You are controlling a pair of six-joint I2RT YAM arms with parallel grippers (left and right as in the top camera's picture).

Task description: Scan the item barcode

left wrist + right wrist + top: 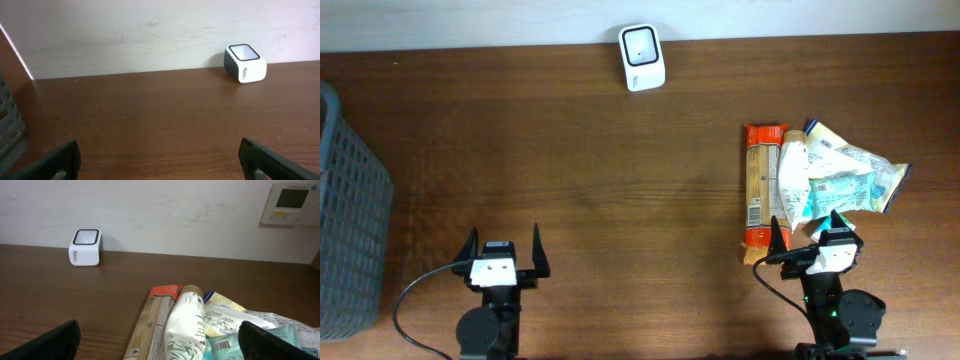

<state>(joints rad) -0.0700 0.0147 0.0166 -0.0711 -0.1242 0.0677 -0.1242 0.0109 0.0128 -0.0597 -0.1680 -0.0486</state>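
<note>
At three o'clock on the brown wooden table (570, 180), crinkled plastic packets (840, 180) are heaped (boxy white plastic scanner (642, 57) at twelve). The left gripper (504, 247) and the right gripper (807, 235) are held agape, empty.

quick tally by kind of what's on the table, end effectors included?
Barcode scanner: 1
Basket: 1
Packaged items: 4 (pasta pack, white pouch, yellow bag, teal packet; pile overlaps)
End effectors: 2 (left end effector, right end effector, both open)
Total: 8
</note>
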